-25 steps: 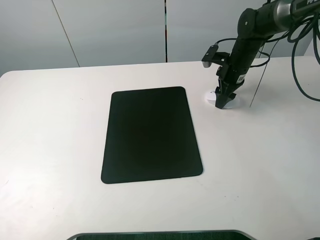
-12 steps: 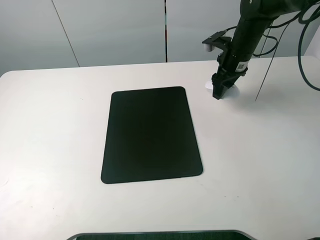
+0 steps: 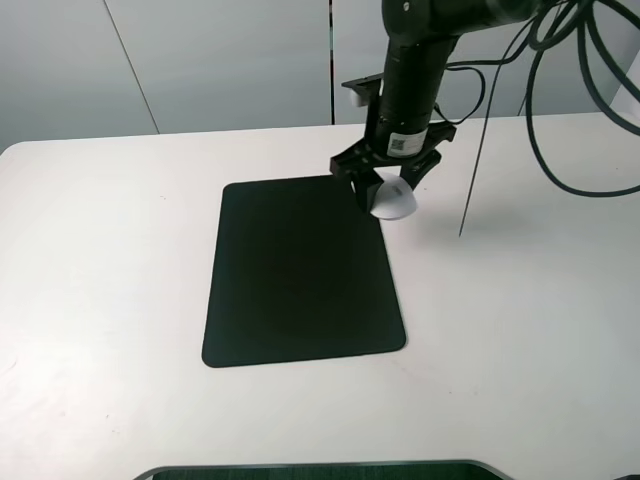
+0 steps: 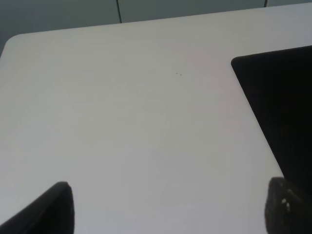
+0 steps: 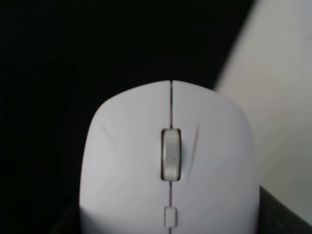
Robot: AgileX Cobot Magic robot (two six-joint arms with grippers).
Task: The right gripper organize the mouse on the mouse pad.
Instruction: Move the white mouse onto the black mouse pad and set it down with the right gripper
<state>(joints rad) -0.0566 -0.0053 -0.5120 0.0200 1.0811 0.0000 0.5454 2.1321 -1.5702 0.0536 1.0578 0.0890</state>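
**A:** Where is the mouse (image 3: pixel 396 204)?

**B:** Clamped in the right gripper (image 3: pixel 390 190), one black finger on each flank. In the high view it is at about 1 o'clock from the middle of the pad (image 3: pixel 300 270), right at the pad's far right corner.

**A:** Over the pad or over the table (image 3: pixel 520 330)?

**B:** Across the edge. The right wrist view looks down on the mouse (image 5: pixel 168 161), with black pad (image 5: pixel 73 48) behind most of it and white table (image 5: pixel 287 97) off to one side. The grey wheel (image 5: pixel 170 153) faces the camera.

**A:** Is it resting on anything?

**B:** No, its underside hangs clear of the pad.

**A:** And the pad itself?

**B:** It lies flat near the middle of the table, its long sides running roughly from 12 to 6 o'clock.

**A:** The left gripper (image 4: pixel 169 187)?

**B:** It is outside the high view. Its own camera shows its fingers (image 4: pixel 56 209) spread wide, with only white table (image 4: pixel 122 122) between them. A long edge of the pad (image 4: pixel 278 112) is near one fingertip.
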